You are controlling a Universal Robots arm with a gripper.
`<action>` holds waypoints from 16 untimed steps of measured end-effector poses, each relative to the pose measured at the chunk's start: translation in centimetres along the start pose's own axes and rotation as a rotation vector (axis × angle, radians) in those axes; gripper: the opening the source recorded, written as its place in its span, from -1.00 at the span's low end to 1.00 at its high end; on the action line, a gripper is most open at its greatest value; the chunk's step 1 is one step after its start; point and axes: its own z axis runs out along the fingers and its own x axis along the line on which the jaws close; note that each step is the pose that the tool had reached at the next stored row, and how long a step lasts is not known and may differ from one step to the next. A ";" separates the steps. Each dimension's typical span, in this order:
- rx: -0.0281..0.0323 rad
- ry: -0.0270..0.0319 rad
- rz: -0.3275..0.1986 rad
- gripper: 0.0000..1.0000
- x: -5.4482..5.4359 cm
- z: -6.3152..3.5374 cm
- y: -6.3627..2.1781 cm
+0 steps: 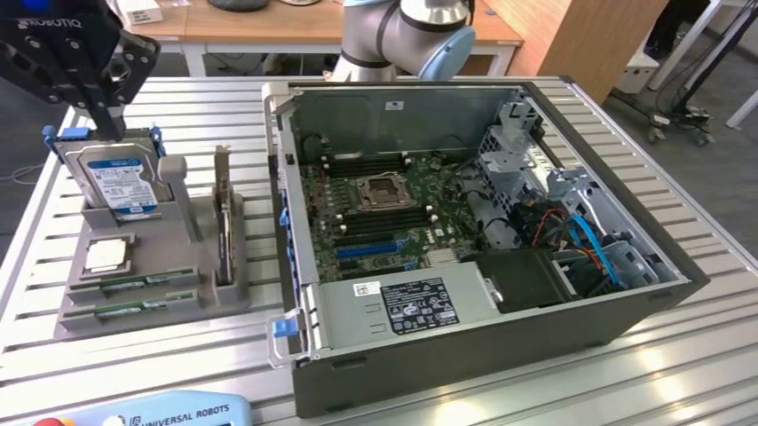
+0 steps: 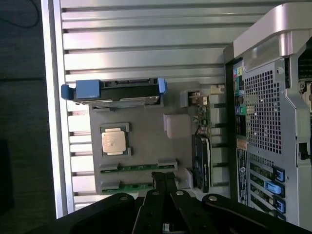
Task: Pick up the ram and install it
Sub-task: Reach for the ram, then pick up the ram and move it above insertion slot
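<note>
While the tool (image 1: 109, 129) hangs high with nothing in it, its black fingers pressed tight together, the ram (image 1: 148, 282), a long thin green circuit-board stick with small black chips, stands on its long edge in a slot of the grey moulded holder (image 1: 177, 317) well below it. In the wrist view the tool (image 2: 164, 176) lines up over one end of the ram (image 2: 136, 167). A second green stick (image 1: 130, 308) of the same kind sits in the next slot, just beside the first. I cannot tell which of the two is meant.

Risks, as I judge them:
- Shut fingers cannot straddle the board. Coming down like this, they would jab the stick or the holder.
- The two sticks lie close together, so a wide grip could catch both or take the wrong one.
- The tall dark expansion card (image 1: 222, 213) stands on edge just beside the stick ends under the tool. A finger spreading that way could knock it.
- The silver hard drive with the blue-white label (image 1: 119, 182) stands upright on the same holder, near the tool's path, and a low sweep could clip it.
- The board is thin and shallow in its slot, so an off-centre pinch may tilt it or let it slip.
- The open grey computer case (image 1: 592, 302) sits well to the side of the tool on the slatted metal worktop (image 1: 177, 106). The black memory slots (image 1: 355, 162) lie deep inside its walls, so a tilted stick could miss a slot or jam.
</note>
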 end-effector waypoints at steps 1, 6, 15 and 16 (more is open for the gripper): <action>0.0001 0.0000 0.000 -0.80 0.0 -0.01 -0.19; 0.0000 0.0000 0.000 -0.80 -0.1 -0.05 -1.16; 0.0000 0.0000 0.000 -0.80 -0.1 -0.08 -1.83; 0.0000 0.0000 0.000 -0.80 -0.1 -0.08 -1.83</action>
